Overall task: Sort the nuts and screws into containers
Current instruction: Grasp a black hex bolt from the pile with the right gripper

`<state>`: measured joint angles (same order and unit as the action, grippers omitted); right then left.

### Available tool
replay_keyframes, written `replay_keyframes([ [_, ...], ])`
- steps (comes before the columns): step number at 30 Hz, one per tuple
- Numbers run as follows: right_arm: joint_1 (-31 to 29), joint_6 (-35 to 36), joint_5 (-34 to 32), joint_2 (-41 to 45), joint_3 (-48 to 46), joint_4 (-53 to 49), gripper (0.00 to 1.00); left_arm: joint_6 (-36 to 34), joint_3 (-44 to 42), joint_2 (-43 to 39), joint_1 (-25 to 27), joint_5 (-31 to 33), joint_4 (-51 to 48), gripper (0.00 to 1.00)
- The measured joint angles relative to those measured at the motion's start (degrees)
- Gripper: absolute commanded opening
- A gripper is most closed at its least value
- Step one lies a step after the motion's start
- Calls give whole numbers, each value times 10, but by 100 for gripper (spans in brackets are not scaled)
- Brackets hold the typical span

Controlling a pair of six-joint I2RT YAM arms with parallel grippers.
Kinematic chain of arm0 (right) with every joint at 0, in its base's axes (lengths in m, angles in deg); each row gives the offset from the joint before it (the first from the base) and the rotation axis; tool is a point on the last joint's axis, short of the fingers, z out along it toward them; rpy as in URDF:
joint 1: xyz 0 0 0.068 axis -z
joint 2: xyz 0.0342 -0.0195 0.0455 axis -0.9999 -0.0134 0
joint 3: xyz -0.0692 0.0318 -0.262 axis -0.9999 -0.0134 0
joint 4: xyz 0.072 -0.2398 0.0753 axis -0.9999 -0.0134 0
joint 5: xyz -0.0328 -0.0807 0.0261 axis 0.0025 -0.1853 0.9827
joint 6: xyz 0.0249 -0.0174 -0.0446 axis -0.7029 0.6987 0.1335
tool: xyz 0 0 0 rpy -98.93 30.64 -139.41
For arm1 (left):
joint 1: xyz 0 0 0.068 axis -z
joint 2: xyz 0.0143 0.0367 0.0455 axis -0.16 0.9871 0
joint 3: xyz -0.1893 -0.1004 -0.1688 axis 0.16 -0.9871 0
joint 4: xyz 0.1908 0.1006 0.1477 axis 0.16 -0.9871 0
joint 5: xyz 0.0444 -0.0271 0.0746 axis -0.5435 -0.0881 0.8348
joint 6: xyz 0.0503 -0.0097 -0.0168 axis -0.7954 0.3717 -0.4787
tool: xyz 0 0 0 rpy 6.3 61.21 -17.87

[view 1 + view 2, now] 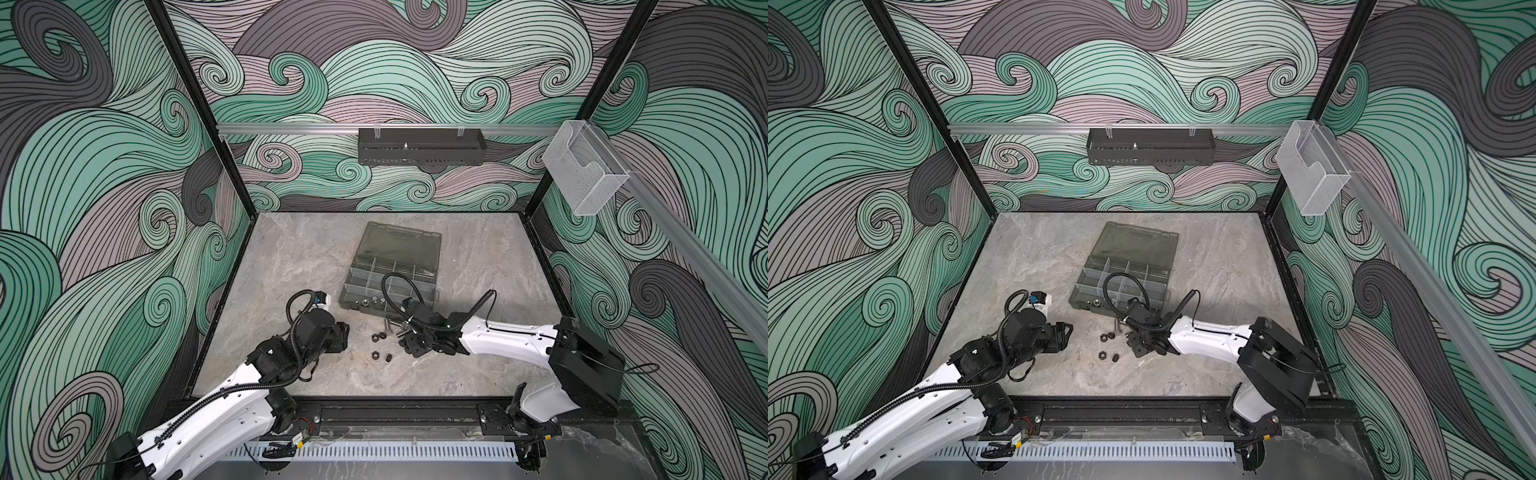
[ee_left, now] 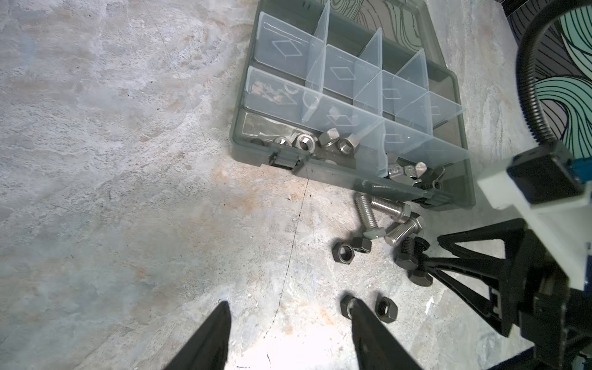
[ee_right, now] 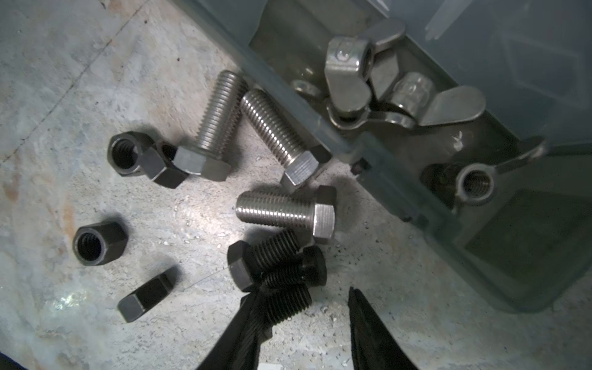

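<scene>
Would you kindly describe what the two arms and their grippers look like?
The left arm and right arm have white shells with black joints. A black ribbed cable loops over each wrist. The left gripper and right gripper are black, with fingers tapering to narrow tips.

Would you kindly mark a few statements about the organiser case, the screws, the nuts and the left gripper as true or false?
1. The smoky grey translucent plastic organiser case has its hinged lid open. True.
2. The silver hex-head screws lie inside the case. False: three lie on the marble table, in front of the case.
3. A front cell holds silver winged nuts. True.
4. The left gripper is shut on one of the black hex nuts. False: it is open and holds nothing; those nuts lie loose on the table.
</scene>
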<state>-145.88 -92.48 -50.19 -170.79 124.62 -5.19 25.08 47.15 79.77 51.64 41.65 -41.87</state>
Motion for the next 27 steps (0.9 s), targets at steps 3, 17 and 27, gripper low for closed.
replay_keyframes([
  [3, -2, -2, 0, -1, 0, 0, 45, 1, 0, -1, 0, 0, 0, 63],
  [17, -2, -13, -2, 14, -37, -12, 43, 5, -3, 3, 0, -1, 2, 63],
  [27, -3, 4, 2, 56, -39, -31, 43, 7, -6, 7, 0, -3, 2, 64],
])
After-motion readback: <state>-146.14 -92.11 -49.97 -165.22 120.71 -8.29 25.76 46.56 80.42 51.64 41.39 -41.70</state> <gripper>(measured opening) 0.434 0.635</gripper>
